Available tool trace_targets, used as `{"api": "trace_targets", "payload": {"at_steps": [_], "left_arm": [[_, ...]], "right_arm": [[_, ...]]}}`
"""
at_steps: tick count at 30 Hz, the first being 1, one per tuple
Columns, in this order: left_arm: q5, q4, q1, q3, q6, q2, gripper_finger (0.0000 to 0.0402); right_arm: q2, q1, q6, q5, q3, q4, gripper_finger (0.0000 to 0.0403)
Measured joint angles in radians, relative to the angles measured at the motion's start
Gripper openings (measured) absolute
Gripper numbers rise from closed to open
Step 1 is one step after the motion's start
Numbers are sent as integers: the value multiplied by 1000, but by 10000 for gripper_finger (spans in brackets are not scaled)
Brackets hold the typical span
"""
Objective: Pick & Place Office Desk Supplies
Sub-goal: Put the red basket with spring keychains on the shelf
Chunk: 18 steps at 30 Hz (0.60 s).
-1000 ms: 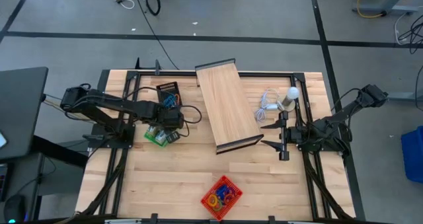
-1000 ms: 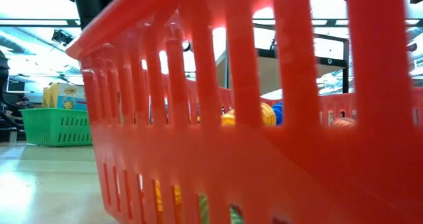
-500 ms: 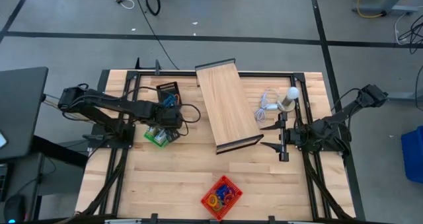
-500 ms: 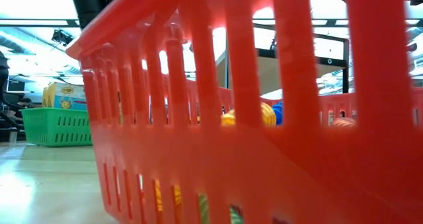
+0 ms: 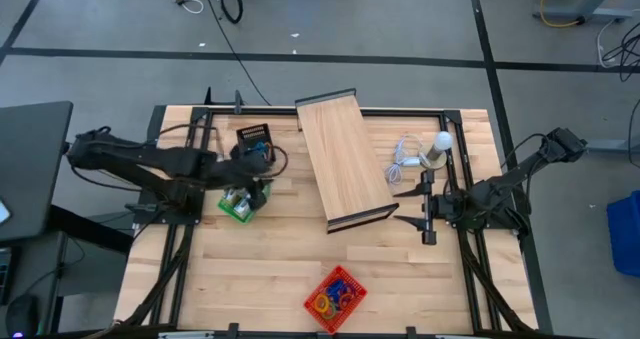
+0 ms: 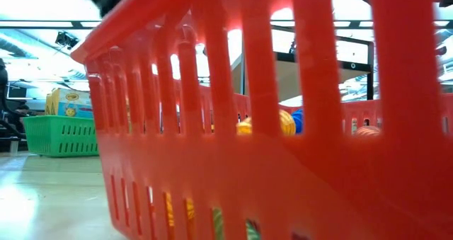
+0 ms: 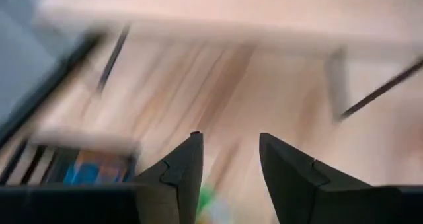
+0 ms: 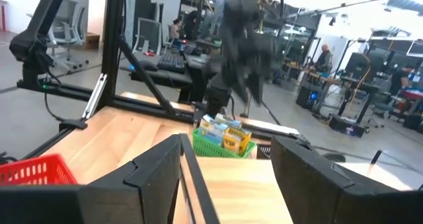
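A green basket [image 5: 236, 205] holding yellow-and-green crayon boxes [image 8: 223, 135] stands at the table's left. My left gripper [image 7: 229, 145] hangs above its far right side [image 5: 257, 179], open, with nothing between the fingers. The crayon boxes also show above the green basket's rim in the low view [image 6: 70, 102]. A red basket [image 5: 335, 297] with coloured loops [image 6: 284, 121] sits near the front edge. My right gripper [image 5: 415, 207] waits open at the table's right, pointing level toward the left [image 8: 228, 151].
A long pale wooden box [image 5: 345, 164] lies slanted across the table's middle, between the two arms. A small black basket [image 5: 253, 137] with blue contents stands beyond the green one. A white bulb [image 5: 441, 142] with a coiled cable sits at the far right.
My left gripper has risen from just over the green basket, tipping up from steeply downward to a shallower slant. The green basket and its crayon boxes stay where they were.
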Motion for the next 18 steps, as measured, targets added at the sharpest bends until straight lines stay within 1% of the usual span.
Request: {"api": "trace_targets", "payload": {"at_steps": [4,6,8,10,13,16,18], "left_arm": [[-8,293,-130,0,218,-37,149],[10,419,-200,0,345,-39,147],[47,525,-258,1,445,-31,146],[57,559,-297,1,501,-22,146],[42,556,-317,1,504,-8,146],[39,556,-318,1,512,16,146],[40,558,-318,0,529,28,146]], "right_arm": [[23,0,48,0,0,-27,242],[60,0,75,-8,0,-31,242],[102,0,101,-48,0,-25,242],[154,0,135,-87,15,-26,242],[246,1,182,-122,59,-28,242],[351,15,216,-161,139,-76,242],[432,36,222,-167,211,-138,242]]}}
